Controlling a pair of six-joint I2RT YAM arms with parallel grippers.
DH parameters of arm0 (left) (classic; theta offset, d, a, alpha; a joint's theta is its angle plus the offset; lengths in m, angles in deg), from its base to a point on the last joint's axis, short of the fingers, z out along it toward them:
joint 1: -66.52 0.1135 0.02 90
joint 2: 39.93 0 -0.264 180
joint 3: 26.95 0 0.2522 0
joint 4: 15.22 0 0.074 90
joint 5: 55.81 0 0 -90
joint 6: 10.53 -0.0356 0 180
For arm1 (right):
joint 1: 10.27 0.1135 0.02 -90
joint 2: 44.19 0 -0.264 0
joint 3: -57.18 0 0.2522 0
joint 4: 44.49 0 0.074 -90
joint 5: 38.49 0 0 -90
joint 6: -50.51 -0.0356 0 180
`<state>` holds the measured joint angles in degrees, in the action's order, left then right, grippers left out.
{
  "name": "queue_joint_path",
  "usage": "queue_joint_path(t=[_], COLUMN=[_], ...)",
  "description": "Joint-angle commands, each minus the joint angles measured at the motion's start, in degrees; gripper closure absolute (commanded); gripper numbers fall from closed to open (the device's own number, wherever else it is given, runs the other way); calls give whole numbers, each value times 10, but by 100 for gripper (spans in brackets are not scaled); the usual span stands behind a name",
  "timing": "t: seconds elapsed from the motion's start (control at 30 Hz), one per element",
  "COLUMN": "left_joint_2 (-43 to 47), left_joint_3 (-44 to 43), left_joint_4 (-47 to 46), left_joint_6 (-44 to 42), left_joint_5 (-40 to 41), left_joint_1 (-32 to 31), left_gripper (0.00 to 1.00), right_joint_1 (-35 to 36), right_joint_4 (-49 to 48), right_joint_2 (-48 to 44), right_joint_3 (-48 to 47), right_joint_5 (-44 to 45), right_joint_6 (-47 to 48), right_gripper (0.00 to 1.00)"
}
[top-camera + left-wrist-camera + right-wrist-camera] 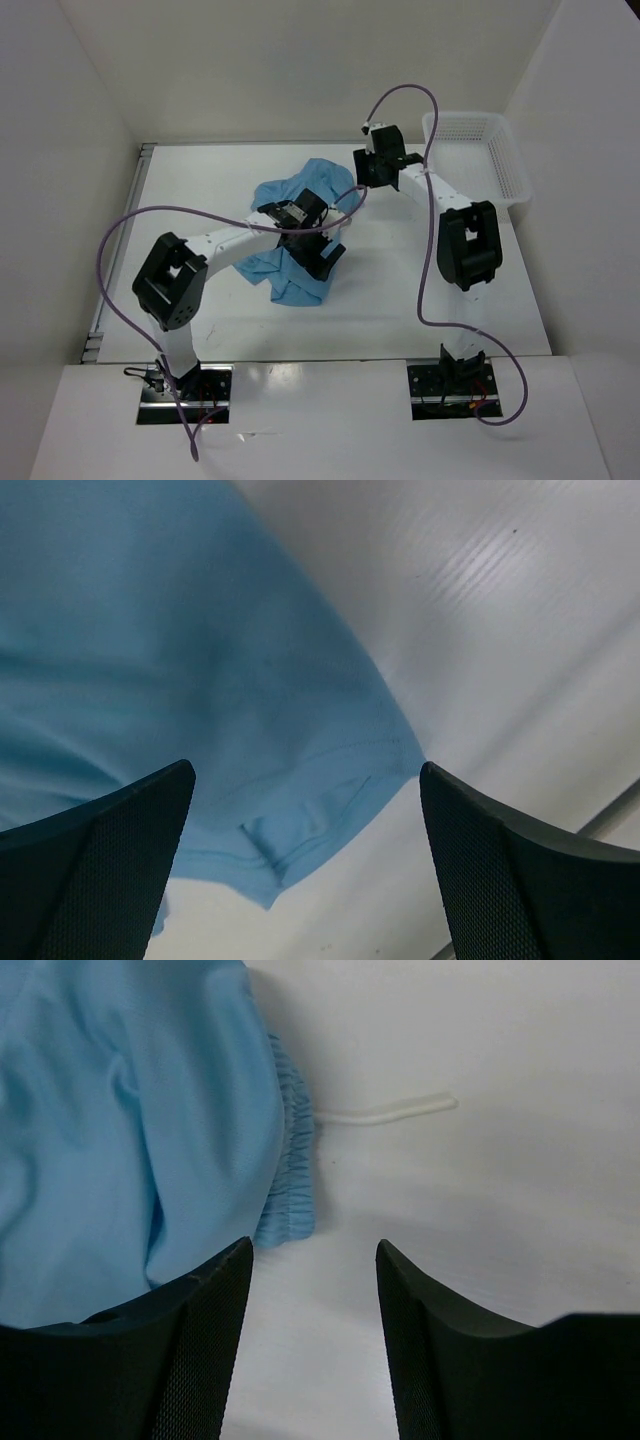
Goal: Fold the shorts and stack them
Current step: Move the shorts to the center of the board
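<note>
White desk (pixel 200 190), white walls, basket (pixel 480 150) at upper right. Shorts (pixel 310 180) lie crumpled mid-frame in the overhead view, not yet folded.

Left gripper (pixel 305 780) hovers over a hem corner (pixel 265 880), jaws wide and empty. Right gripper (pixel 313 1260) is beside the waistband (pixel 290 1160), cord (pixel 385 1112) trailing out, jaws apart and holding nothing.

Step, likely: spreading flat. Next, each arm needs an edge pinch, then a pull apart.

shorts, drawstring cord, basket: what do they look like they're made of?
shorts: soft matte light-blue fabric, knit or light woven. It wrinkles loosely and the waistband edge is gathered.
cord: white, probably a textile drawstring. It lies limp on the table, and the weave is too small to tell.
basket: white, likely rigid plastic. It has regular mesh walls and a straight rim.
</note>
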<state>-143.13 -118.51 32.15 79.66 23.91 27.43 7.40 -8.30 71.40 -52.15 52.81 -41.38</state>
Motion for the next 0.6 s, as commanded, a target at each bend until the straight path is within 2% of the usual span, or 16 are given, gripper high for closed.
queue_joint_path(t=[0.0, 0.1, 0.27, 0.4, 0.43, 0.53, 0.57], left_joint_2=[-33, -63, -75, -87, -93, -98, -98], left_joint_3=[-6, -6, 5, 10, 15, 15, 15], left_joint_4=[-37, -51, -51, -57, -57, -57, -57], left_joint_6=[-2, -2, -2, -2, -2, -2, -2], left_joint_5=[9, 22, -5, -11, -11, -18, -18], left_joint_1=[-17, -35, -42, -47, -47, -42, -42], left_gripper=[0, 0, 0, 22, 36, 61, 73], right_joint_1=[-14, -19, -26, -36, -36, -36, -36], right_joint_4=[-22, -22, -22, -16, -16, -11, -11], right_joint_2=[42, 63, 103, 137, 137, 137, 131], right_joint_3=[-26, -26, -38, -62, -62, -53, -45], right_joint_5=[-41, -60, -86, -104, -112, -141, -152], right_joint_6=[-28, -53, -87, -101, -101, -107, -113], right_gripper=[42, 42, 42, 41, 40, 37, 35])
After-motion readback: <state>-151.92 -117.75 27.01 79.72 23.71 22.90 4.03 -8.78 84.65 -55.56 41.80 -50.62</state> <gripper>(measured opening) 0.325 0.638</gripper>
